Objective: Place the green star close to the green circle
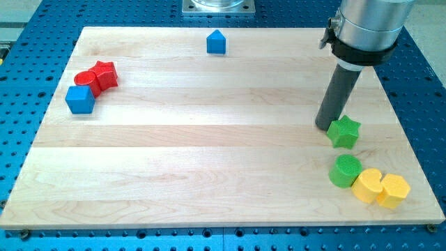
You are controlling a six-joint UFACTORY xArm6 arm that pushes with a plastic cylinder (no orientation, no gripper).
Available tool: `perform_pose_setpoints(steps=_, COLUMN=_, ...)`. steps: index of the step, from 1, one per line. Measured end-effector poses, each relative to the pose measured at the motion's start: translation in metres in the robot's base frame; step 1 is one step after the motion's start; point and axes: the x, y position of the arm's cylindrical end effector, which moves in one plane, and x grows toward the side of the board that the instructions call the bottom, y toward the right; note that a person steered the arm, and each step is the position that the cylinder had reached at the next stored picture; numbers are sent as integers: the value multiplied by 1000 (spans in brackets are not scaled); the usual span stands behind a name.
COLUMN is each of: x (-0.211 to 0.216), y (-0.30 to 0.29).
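Right now my tip (324, 126) sits low on the wooden board (209, 139), just to the view's left of the green star (344, 132), so near that I cannot tell whether the two touch. My tool is a plain dark rod (337, 96) with nothing that spreads or pinches, so it holds nothing; it only stands upright beside the star. The star lies at the view's right side of the board, with the green circle (345, 171) a little below it toward the view's bottom, the two near but apart. Against the circle's right side is a yellow block (367, 185) with a notched edge, and a second yellow block (394, 190) presses up to that one. Far over at the view's left, a red star (105, 74), a red round block (86, 79) and a blue cube (80, 100) cluster together. A blue house-shaped block (217, 42) stands alone near the view's top edge of the board.
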Motion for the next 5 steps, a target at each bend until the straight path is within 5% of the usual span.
perform_pose_setpoints(steps=2, x=37, y=22)
perform_pose_setpoints(steps=3, x=24, y=12)
perform_pose_setpoints(steps=4, x=-3, y=-32)
perform_pose_setpoints(steps=5, x=-54, y=-141)
